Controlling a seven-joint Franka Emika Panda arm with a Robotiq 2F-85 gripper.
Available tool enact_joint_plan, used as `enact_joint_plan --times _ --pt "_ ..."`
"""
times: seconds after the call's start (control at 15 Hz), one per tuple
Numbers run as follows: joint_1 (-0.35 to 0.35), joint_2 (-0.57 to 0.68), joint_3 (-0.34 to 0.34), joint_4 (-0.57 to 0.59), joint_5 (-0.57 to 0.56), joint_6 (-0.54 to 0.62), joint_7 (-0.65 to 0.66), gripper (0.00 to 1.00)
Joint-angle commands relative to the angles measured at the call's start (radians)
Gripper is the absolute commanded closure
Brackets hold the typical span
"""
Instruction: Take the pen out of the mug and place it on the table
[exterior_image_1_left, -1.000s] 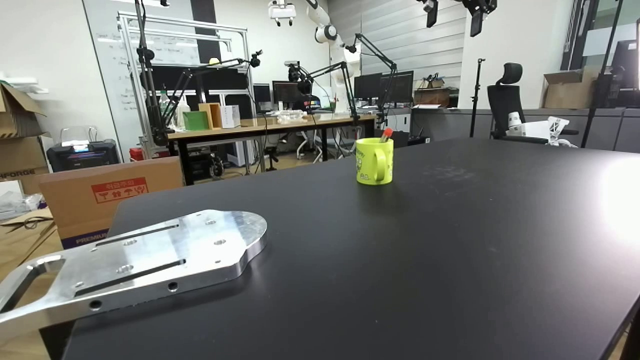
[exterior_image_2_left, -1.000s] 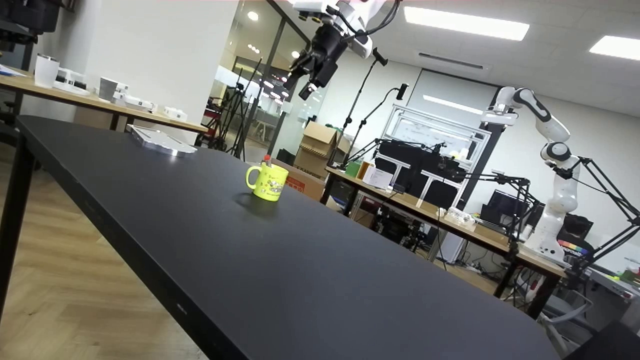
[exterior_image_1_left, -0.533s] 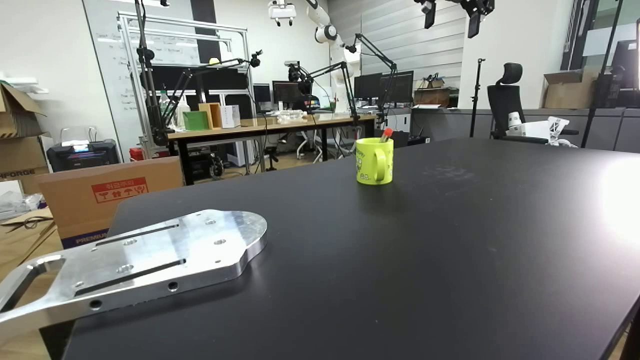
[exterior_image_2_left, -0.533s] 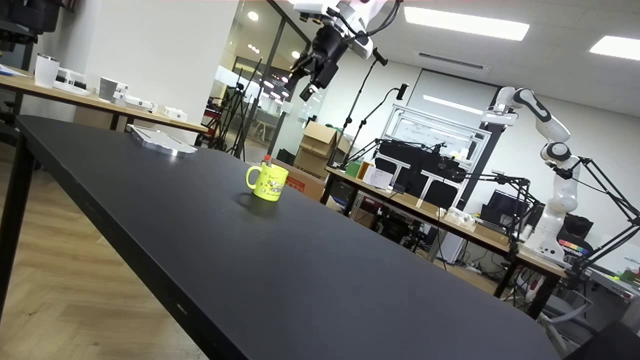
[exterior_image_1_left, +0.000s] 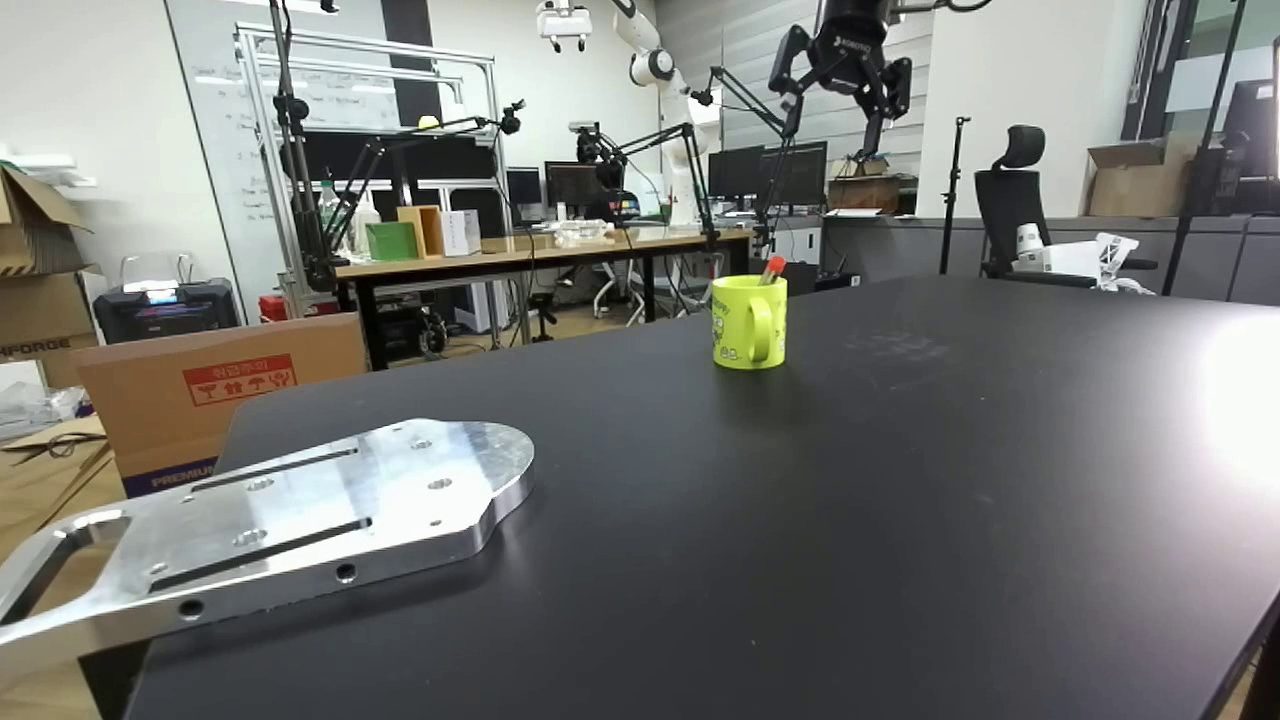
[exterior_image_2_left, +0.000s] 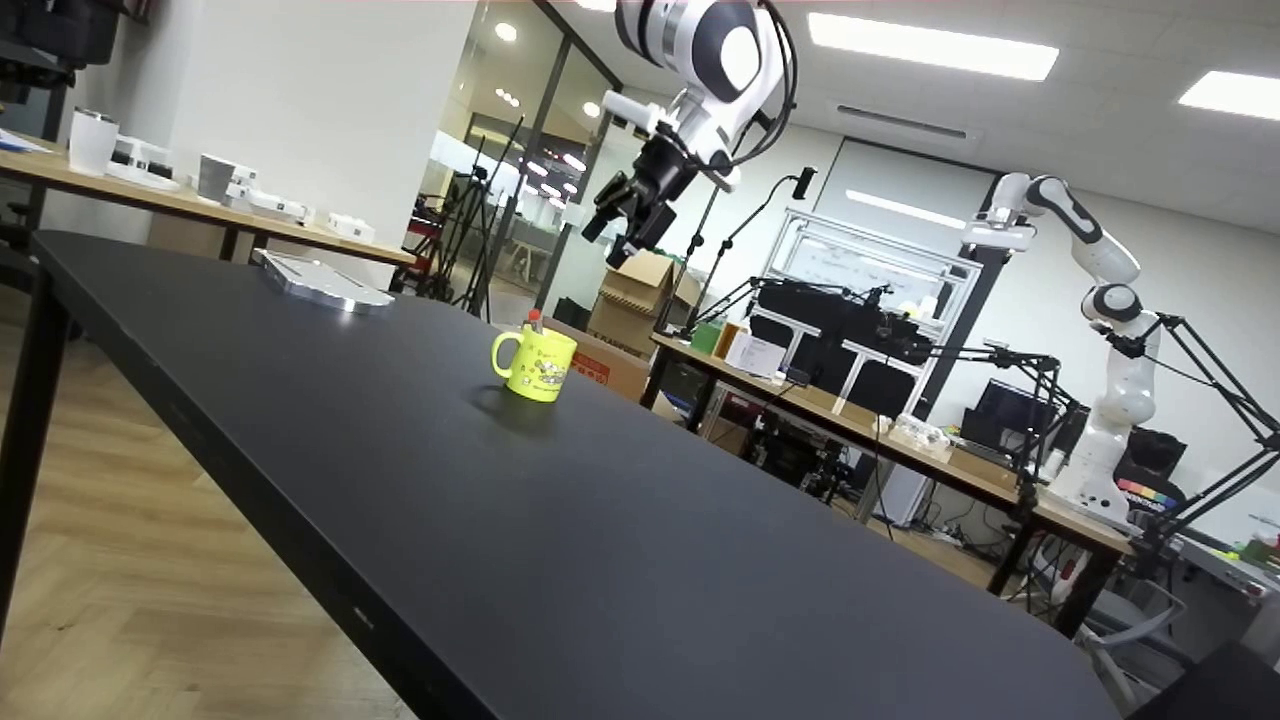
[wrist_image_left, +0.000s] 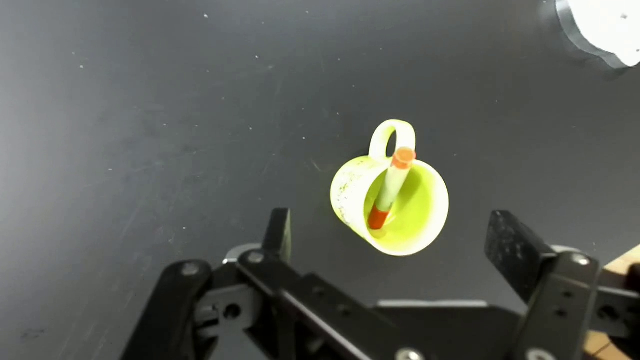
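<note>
A yellow-green mug (exterior_image_1_left: 740, 325) stands upright on the black table (exterior_image_1_left: 800, 520). It also shows in an exterior view (exterior_image_2_left: 545, 365) and in the wrist view (wrist_image_left: 347, 192). A pen with red-orange ends and a pale body (wrist_image_left: 392, 185) leans inside the mug, its upper end at the rim near the handle. Only its red top shows in both exterior views (exterior_image_1_left: 773, 266) (exterior_image_2_left: 534, 319). My gripper (exterior_image_1_left: 831, 130) is open and empty, well above the mug. In the wrist view its fingers (wrist_image_left: 390, 220) stand wide apart, with the mug seen between and beyond the tips.
A silver metal plate (exterior_image_1_left: 340, 490) lies at one end of the table; it also shows in the wrist view (wrist_image_left: 607, 25). A cardboard box (exterior_image_1_left: 220, 390) stands beside the table edge. A wooden desk with equipment (exterior_image_1_left: 560, 245) is behind.
My gripper has come down in both exterior views and moved left in one of them, nearer to the mug. The mug and pen have not moved.
</note>
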Motion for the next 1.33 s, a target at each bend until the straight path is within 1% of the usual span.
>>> enact_joint_plan --times 0.0,0.27,0.6,0.8,1.07,1.27 --pt "-0.023 0.168 0.047 0.216 0.07 -0.042 0.048 0.0" --pt "-0.027 0.279 0.079 0.318 0.123 -0.079 0.105 0.0" --pt "-0.061 0.376 0.111 0.415 0.168 -0.211 0.171 0.0" --pt "-0.082 0.422 0.123 0.462 0.194 -0.264 0.204 0.0" --pt "-0.099 0.47 0.138 0.514 0.208 -0.293 0.219 0.0" --pt "-0.097 0.5 0.15 0.545 0.206 -0.301 0.221 0.0"
